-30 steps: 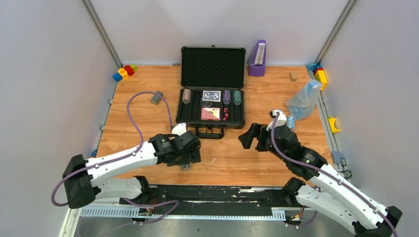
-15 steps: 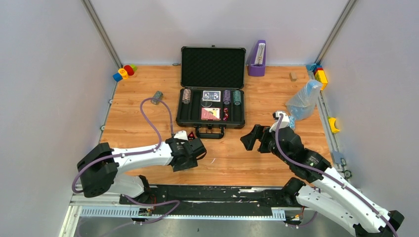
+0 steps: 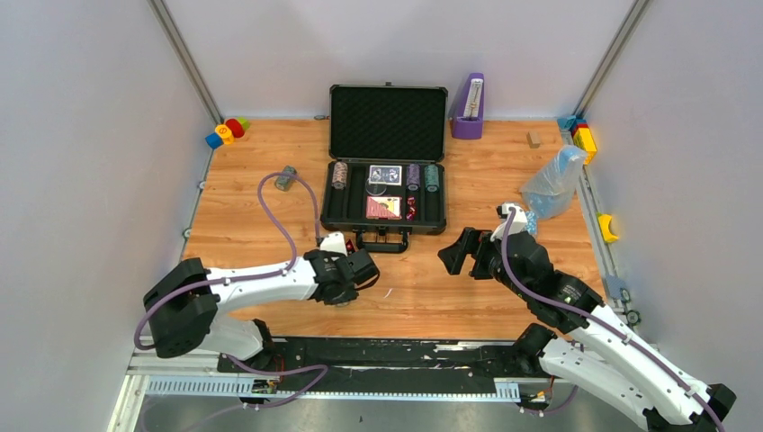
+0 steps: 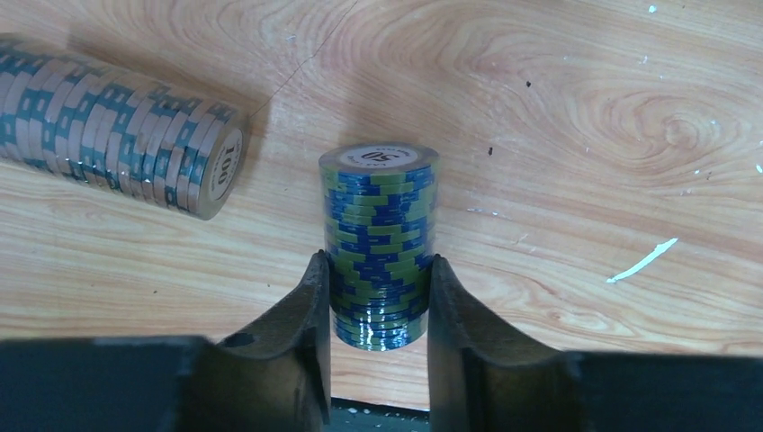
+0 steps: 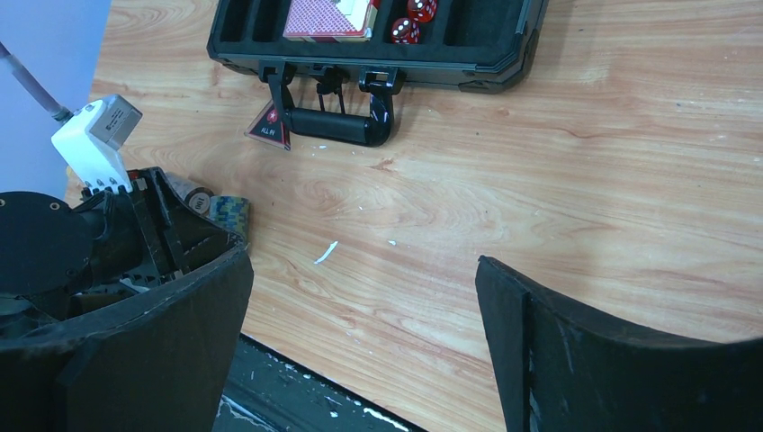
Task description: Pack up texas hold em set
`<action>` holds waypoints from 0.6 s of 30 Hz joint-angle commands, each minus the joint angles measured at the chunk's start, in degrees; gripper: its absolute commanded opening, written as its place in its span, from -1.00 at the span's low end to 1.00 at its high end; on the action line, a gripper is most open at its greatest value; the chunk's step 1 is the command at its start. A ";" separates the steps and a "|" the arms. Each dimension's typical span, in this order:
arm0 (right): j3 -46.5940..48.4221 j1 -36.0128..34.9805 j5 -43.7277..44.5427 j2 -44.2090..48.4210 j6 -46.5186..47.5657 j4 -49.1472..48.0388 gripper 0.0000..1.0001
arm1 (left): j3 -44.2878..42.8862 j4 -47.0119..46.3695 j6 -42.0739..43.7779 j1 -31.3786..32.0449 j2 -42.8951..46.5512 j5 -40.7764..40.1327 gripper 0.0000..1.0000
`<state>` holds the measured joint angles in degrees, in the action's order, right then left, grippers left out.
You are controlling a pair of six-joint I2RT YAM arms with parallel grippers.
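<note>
1. Six chip rolls are counted. One roll (image 4: 378,207) is pinched in the left gripper (image 4: 378,266), and a second roll (image 4: 117,153) lies on its side just ahead and to its left. A third roll (image 3: 286,177) is seen well ahead to the left, and three case rolls (image 3: 412,175) are set in the case (image 3: 387,121).
2. Two decks (image 3: 384,174) and several red dice (image 5: 400,32) are held in the case. One dark red triangle (image 5: 267,126) is seen touching its handle (image 5: 328,126).
3. The pinched roll is striped blue and olive, and its pale end face is marked 50. The second roll is grey and teal, marked 100.
4. The left fingers are pressed against both sides of the roll. The right gripper (image 5: 364,261) is spread wide and nothing is held in it.
5. The black case is found ahead of both grippers, its foam-lined lid raised and its handle turned toward them.
6. Bare wood is left between the grippers and ahead of the right one up to the handle. The table's near edge is seen just behind the left fingers.
</note>
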<state>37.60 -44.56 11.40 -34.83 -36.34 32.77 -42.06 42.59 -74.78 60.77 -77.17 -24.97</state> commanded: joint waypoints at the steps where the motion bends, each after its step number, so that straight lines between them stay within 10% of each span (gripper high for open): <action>1: 0.28 0.08 -0.35 0.32 0.30 -0.74 0.93 | -6.01 2.17 4.58 0.29 -1.13 -3.52 -0.51; 12: -0.08 0.10 -0.75 0.24 0.15 -0.99 0.91 | -10.00 0.65 10.95 0.24 -13.46 1.00 0.18; 18: 0.01 0.08 -0.37 0.06 0.38 -0.99 0.91 | -13.79 2.74 13.26 0.28 -15.95 0.40 -0.49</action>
<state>37.52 -44.56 11.27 -34.83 -36.34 32.75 -53.25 44.45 -63.48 60.77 -92.51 -23.55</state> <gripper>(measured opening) 0.956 0.444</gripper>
